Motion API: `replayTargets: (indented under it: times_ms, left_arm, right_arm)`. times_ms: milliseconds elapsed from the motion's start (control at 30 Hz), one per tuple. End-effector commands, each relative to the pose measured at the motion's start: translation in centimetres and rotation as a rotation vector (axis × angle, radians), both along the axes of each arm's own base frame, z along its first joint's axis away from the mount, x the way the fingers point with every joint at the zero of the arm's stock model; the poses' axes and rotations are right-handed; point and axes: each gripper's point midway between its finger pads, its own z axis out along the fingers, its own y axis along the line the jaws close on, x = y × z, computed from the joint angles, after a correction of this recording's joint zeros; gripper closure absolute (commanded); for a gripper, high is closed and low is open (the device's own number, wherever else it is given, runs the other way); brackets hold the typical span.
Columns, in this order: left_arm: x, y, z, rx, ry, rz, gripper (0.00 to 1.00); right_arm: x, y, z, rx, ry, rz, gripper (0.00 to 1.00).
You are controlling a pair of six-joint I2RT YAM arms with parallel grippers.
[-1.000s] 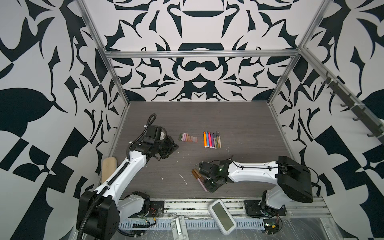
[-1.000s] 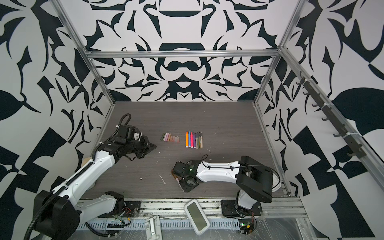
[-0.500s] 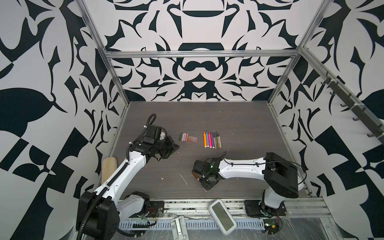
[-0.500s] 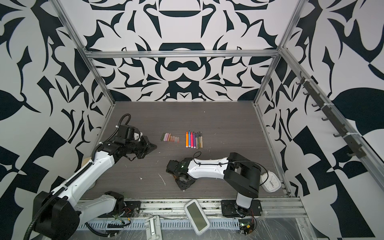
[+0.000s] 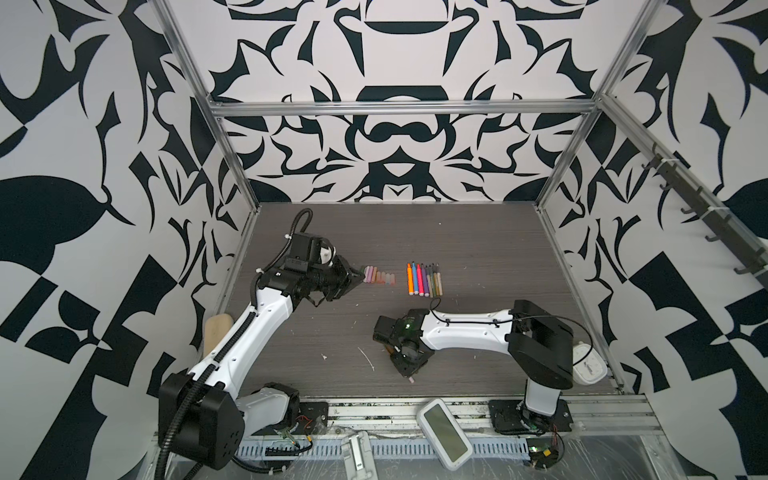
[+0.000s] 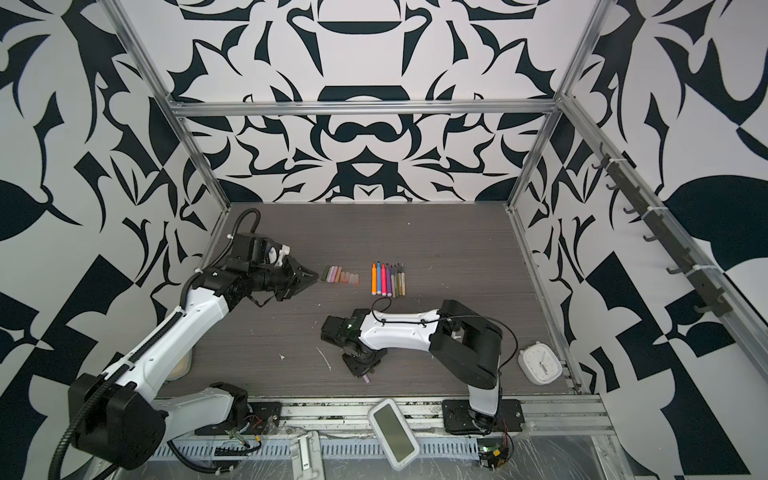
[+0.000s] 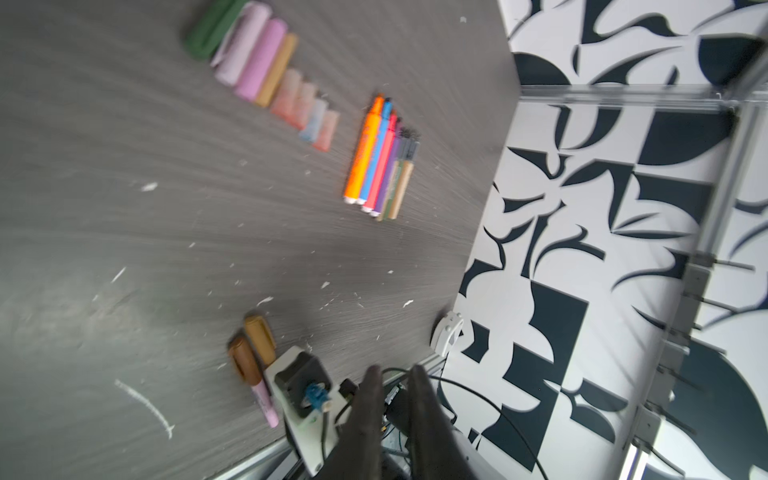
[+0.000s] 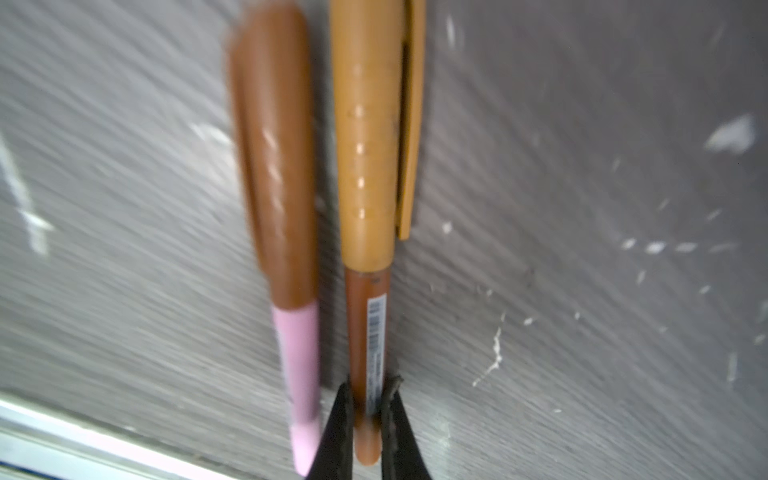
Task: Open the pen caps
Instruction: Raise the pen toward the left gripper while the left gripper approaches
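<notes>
right gripper (image 8: 369, 403): clamped on the brown barrel of the tan-capped pen (image 8: 365, 187), which lies flat on the table (image 8: 582, 166) with its cap on. the pink pen (image 8: 297, 353) lies just beside it and parallel, brown cap on. in both top views this pair sits under the right wrist, front middle of the table.

left gripper (image 7: 395, 372): jaws slightly parted, nothing between them, just beside the green end of the row of loose caps (image 5: 378, 276). the uncapped pens (image 5: 424, 279) lie in a row near it.
</notes>
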Motion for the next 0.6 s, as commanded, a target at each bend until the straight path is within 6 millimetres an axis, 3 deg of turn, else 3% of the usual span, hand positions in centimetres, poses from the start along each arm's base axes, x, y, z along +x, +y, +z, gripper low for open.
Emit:
replayTargets:
  times_ms: [0, 33, 233, 433, 567]
  left_arm:
    - [0.3, -1.0, 1.0, -0.042, -0.037, -0.076, 0.80]
    - [0.8, -1.4, 0.1, -0.042, -0.019, -0.084, 0.80]
    - [0.9, -2.4, -0.8, -0.025, -0.047, -0.123, 0.79]
    - [1.5, -4.2, -1.5, -0.003, -0.033, -0.121, 0.69]
    - [1.9, -6.1, -1.1, 0.002, -0.057, -0.132, 0.67]
  right_arm:
    - [1.3, 0.0, 4.0, 0.006, -0.053, -0.013, 1.00]
    - [1.8, -0.3, 4.9, 0.009, -0.074, -0.007, 1.00]
    - [3.5, -3.1, 9.2, 0.065, -0.092, -0.036, 1.00]
    - [5.9, -2.2, 13.6, 0.435, 0.020, -0.072, 1.00]
    - [8.2, -2.9, 15.1, 0.530, 0.022, -0.094, 1.00]
